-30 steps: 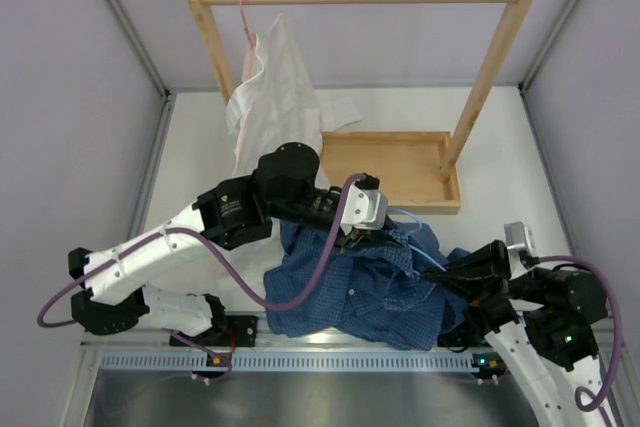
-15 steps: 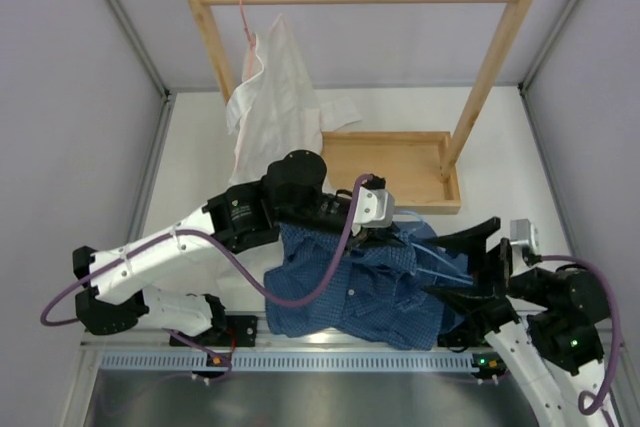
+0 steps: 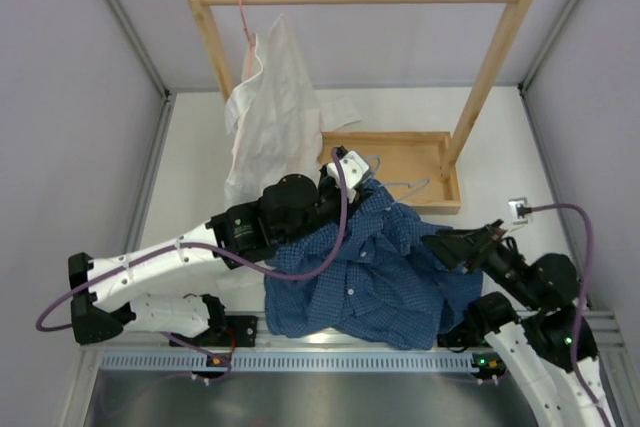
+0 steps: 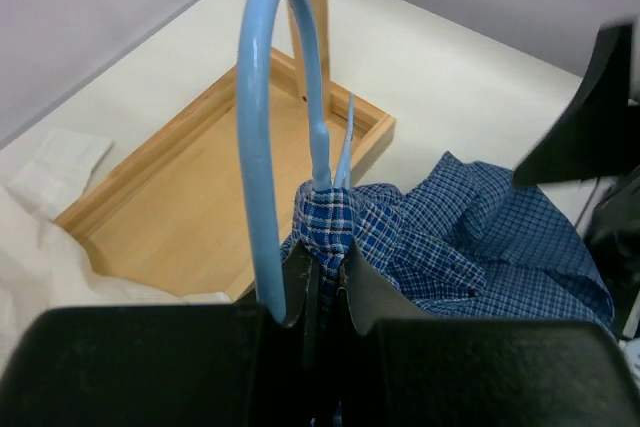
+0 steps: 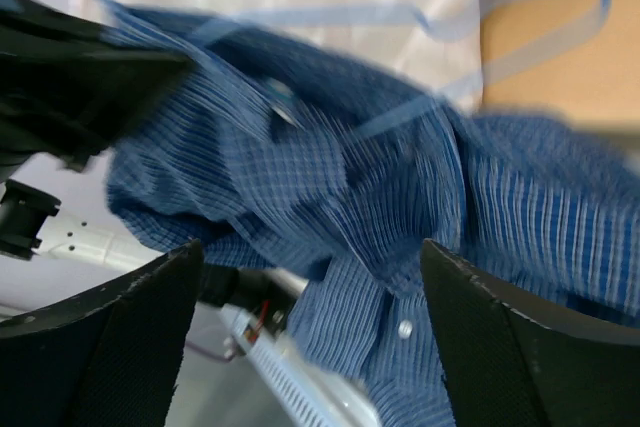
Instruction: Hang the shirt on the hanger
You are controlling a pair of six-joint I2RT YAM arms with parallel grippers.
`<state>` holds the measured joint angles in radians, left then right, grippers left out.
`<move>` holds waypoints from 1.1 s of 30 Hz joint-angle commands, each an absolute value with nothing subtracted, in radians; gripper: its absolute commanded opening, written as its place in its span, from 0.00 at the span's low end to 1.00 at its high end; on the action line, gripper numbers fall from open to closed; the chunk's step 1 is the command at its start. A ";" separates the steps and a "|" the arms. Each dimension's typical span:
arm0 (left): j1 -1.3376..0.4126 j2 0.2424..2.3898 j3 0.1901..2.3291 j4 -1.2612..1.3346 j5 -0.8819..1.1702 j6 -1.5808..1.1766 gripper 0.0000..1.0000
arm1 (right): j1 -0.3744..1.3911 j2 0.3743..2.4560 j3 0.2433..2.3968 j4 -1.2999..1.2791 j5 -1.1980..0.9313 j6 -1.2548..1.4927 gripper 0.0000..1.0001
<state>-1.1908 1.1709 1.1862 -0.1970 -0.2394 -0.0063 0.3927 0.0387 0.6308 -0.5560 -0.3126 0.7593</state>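
The shirt [image 3: 375, 282] lies heaped at lower centre of the overhead view. It is soft and limp, so it will likely sag and slip off thin wire; the collar is the sound place to take hold. The left gripper [image 4: 322, 282] is pressed together on collar cloth at the hanger [image 4: 258, 107] neck, seemingly pinching both. The right gripper [image 5: 310, 277] hangs spread above the cloth, holding nothing. The wooden tray [image 3: 420, 206] looks bare, save hanger wire reaching over it.

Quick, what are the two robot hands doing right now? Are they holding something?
Left gripper: closed, pinching the shirt right where the hanger pokes out.
Right gripper: open, holding nothing.
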 commanded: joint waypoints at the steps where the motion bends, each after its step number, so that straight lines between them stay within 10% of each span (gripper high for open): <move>1: -1.190 1.137 1.146 -0.019 -0.409 -0.103 0.00 | 0.402 0.017 0.459 -0.419 -0.429 1.133 0.83; 22: -1.190 1.144 1.032 0.167 -0.425 -0.158 0.00 | 0.408 0.126 0.181 -0.192 -0.388 1.285 0.52; 33: -1.190 1.178 1.035 0.199 -0.414 -0.149 0.00 | 0.512 0.268 0.152 0.041 -0.353 1.342 0.52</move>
